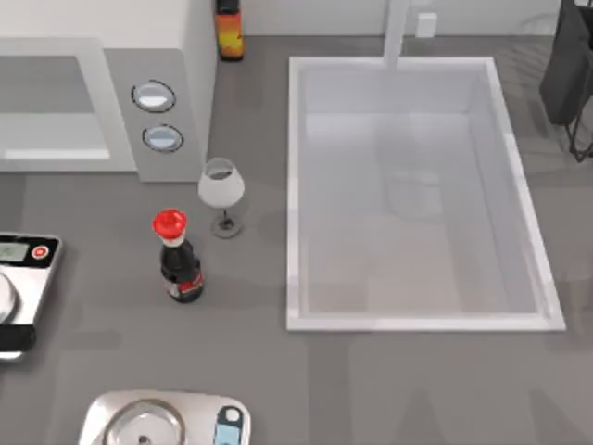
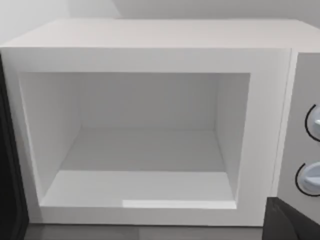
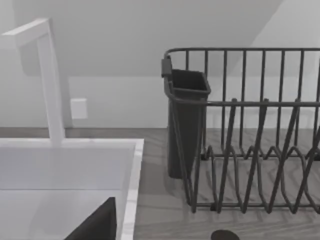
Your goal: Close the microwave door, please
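Gaping white microwave (image 2: 150, 60) shows its bare cavity.

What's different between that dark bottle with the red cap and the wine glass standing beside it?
The bottle is dark, nearly black, with a red cap and a red label; the wine glass is clear and pale. The bottle is closed by its cap, while the wine glass is open at the top. The bottle has a straight body; the wine glass has a thin stem and foot. Both stand upright on the grey counter.
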Robot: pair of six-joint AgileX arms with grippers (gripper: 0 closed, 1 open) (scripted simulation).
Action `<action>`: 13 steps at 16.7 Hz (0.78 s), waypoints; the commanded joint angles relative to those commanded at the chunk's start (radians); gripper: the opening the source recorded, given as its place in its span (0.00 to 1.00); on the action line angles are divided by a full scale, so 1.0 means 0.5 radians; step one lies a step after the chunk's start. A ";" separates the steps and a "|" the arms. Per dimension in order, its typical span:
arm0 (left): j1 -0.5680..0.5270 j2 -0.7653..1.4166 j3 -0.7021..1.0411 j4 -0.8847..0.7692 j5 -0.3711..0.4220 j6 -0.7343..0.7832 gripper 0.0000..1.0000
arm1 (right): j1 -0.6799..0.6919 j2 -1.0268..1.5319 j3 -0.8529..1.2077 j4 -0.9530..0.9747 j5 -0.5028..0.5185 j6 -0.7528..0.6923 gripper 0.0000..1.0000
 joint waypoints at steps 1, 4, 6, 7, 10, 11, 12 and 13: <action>-0.064 0.069 0.002 0.069 -0.063 0.001 0.00 | 0.000 0.000 0.000 0.000 0.000 0.000 1.00; -0.290 0.363 0.009 0.354 -0.289 0.006 0.00 | 0.000 0.000 0.000 0.000 0.000 0.000 1.00; -0.421 0.527 0.014 0.512 -0.419 0.008 0.00 | 0.000 0.000 0.000 0.000 0.000 0.000 1.00; -0.474 0.590 0.016 0.574 -0.472 0.009 0.00 | 0.000 0.000 0.000 0.000 0.000 0.000 1.00; -0.547 0.675 0.018 0.658 -0.545 0.011 0.00 | 0.000 0.000 0.000 0.000 0.000 0.000 1.00; -0.547 0.675 0.018 0.658 -0.545 0.011 0.00 | 0.000 0.000 0.000 0.000 0.000 0.000 1.00; -0.547 0.675 0.018 0.658 -0.545 0.011 0.00 | 0.000 0.000 0.000 0.000 0.000 0.000 1.00; -0.541 0.668 0.012 0.653 -0.539 0.009 0.00 | 0.000 0.000 0.000 0.000 0.000 0.000 1.00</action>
